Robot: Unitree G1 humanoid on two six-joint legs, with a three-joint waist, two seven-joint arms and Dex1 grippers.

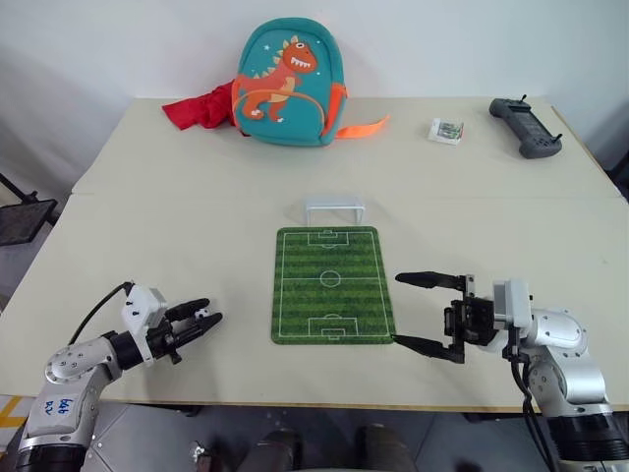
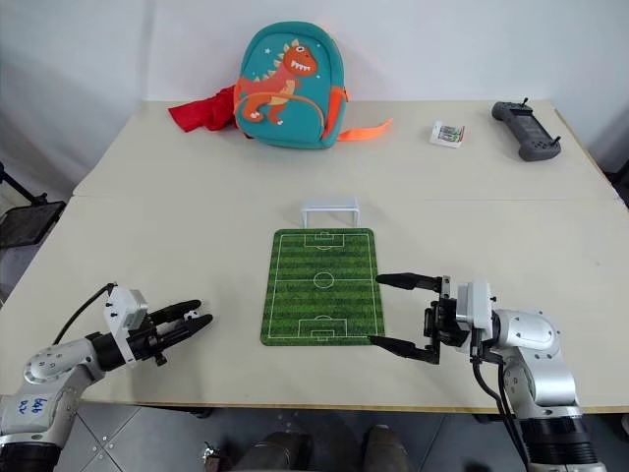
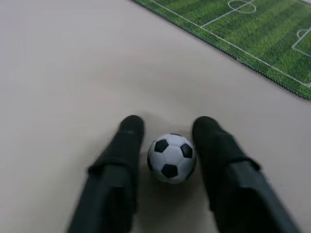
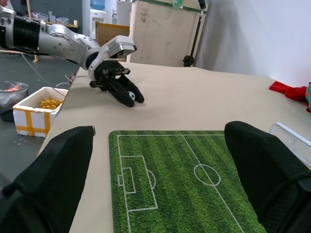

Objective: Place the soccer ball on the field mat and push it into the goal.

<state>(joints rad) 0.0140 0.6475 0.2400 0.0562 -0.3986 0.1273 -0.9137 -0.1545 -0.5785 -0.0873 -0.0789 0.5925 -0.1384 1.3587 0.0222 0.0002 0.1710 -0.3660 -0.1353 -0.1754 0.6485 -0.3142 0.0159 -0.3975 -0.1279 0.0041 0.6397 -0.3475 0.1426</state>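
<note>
The left gripper (image 1: 204, 318) is closing on the soccer ball (image 3: 171, 158) between its 2 black fingers, on the table (image 1: 147, 216) at about 9 o'clock from the field mat (image 1: 330, 284). The goal (image 1: 334, 209) is sitting at the mat's 12 o'clock edge. The right gripper (image 1: 411, 312) is waiting wide apart at 3 o'clock.

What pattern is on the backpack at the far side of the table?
Teal backpack with an orange cartoon dinosaur; clearest in the left eye view.

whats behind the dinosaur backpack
A red cloth sticks out from behind the dinosaur backpack on its left. How far the cloth runs behind it is covered.
</note>
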